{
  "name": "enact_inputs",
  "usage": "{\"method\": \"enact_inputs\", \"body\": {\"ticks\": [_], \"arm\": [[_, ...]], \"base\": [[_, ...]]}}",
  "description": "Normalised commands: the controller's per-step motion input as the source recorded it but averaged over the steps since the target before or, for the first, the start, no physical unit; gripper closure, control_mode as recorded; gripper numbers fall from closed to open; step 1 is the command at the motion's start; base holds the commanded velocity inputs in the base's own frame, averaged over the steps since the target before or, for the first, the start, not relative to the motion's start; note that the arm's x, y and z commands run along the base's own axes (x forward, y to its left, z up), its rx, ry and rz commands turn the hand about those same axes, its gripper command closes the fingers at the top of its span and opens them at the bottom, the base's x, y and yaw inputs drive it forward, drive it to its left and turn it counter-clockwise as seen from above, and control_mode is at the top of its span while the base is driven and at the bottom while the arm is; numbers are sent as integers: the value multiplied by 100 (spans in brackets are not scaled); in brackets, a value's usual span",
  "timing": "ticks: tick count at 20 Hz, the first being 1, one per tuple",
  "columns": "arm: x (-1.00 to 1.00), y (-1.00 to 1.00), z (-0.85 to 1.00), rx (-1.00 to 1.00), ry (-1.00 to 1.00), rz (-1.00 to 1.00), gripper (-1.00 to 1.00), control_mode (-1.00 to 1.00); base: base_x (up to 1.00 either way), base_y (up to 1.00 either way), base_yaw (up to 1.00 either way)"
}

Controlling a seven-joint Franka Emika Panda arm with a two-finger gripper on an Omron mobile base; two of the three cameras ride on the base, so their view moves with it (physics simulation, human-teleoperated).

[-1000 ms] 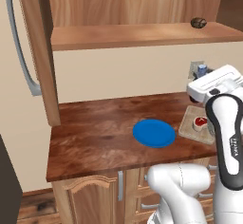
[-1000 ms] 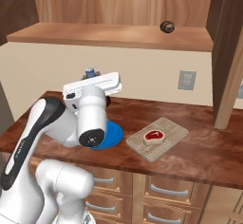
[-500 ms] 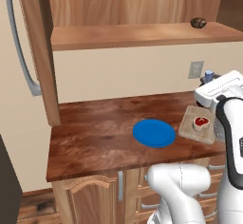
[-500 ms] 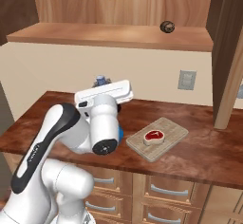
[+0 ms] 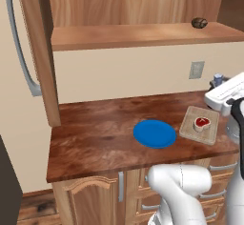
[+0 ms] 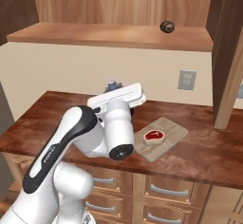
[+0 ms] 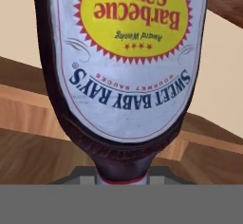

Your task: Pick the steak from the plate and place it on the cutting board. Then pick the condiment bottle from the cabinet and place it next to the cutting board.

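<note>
Steak down on board, plate bare. Bottle hanging close before camera, presumably carried toward board; finger grip hidden, cannot tell.

Steak sits on cutting board, right of blue plate
</note>
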Motion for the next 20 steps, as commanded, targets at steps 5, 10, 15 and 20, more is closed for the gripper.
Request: {"method": "enact_inputs", "body": {"ticks": [5,10,15,20], "arm": [[0,-29,-10,-6,0,0,100,-100],[0,-20,-16,-5,0,0,100,-100],[0,-17,-23,-3,-3,0,100,-100],[2,-19,-16,-4,-2,0,100,-100]], "base": [[0,0,0],[0,0,0],[0,0,0],[0,0,0]]}}
